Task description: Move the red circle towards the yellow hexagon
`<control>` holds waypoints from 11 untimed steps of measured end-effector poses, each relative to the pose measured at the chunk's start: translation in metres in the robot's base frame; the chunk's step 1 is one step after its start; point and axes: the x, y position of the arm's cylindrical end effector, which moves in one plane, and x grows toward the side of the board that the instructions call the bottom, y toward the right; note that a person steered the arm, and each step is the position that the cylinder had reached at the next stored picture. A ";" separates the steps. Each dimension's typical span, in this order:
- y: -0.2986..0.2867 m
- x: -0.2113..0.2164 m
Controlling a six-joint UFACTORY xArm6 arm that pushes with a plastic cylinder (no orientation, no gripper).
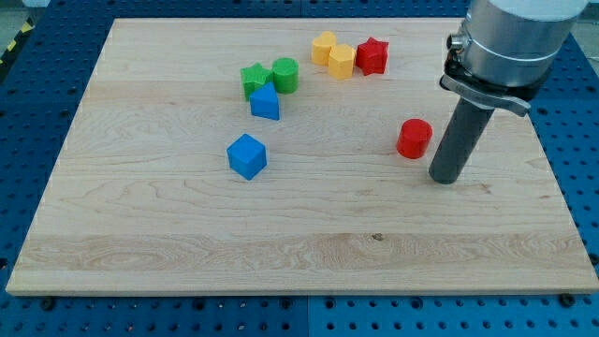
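Observation:
The red circle (414,139) stands on the wooden board at the view's right of centre. The yellow hexagon (342,61) sits near the view's top, between a second yellow block (324,47) on its left and a red star (372,56) on its right. My tip (444,177) rests on the board just right of and slightly below the red circle, a small gap apart from it.
A green star (254,80) and a green cylinder (285,75) sit together at the top centre-left, with a blue triangular block (266,102) just below them. A blue cube (247,156) lies lower left of centre. The board's edge (299,292) meets a blue surround.

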 end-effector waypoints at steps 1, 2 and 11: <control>-0.001 -0.016; -0.014 -0.033; -0.060 -0.080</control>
